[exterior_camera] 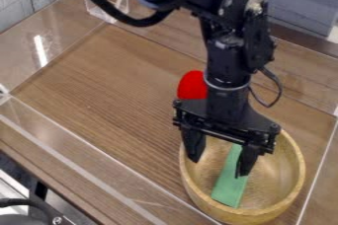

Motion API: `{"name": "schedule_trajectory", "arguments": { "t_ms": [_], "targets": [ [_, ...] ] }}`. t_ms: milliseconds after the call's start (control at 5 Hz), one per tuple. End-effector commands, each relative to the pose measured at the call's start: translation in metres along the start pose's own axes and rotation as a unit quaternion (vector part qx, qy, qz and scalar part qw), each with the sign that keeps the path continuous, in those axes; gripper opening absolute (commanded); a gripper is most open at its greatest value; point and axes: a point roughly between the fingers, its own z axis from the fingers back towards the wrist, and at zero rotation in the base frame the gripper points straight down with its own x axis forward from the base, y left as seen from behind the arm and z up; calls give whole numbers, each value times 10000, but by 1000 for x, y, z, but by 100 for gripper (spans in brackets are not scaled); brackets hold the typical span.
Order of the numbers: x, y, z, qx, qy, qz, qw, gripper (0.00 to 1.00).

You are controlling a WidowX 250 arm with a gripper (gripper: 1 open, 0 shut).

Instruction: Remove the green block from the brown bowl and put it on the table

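The brown bowl (193,187), widest of the task's things, sat in the lower right of the frame on the table (93,111), its near rim close to the bottom edge. The gripper (211,153) hung over the bowl's upper left part, released, its jaws spread and nothing seen between them. The green block (232,185) lay inside the bowl, running from the bowl's middle down toward its lower part, its upper end beside the gripper's right-hand fingertip in the picture.

The likeliest trouble was a poor line-up: the jaws seemed to sit left of the block and toward its upper end, so a straight descent might have set one finger down on the block, or closed on air. A tip could also have caught the bowl's left rim, since the left finger stood close to it in the picture, and dragged or tipped the bowl. A grip by the upper end alone might have let the long bar swing or slip on the lift, its lower end knocking the rim. How high the tips stood above the bowl could not be told.

The bowl held the green block; nothing else showed in it. The red object (193,83), smallest of all in view there, was outside the bowl, above it in the frame and partly hidden behind the gripper.
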Motion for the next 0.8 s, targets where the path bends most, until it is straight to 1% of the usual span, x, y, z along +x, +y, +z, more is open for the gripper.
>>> {"name": "schedule_trajectory", "arguments": {
  "t_ms": [0,200,600],
  "targets": [
    [3,-6,5,-88,-197,-141,9997,100],
    [-1,-21,5,-81,-251,196,9995,100],
    [-14,-21,-8,-64,-109,-77,9999,100]
  ]
}}
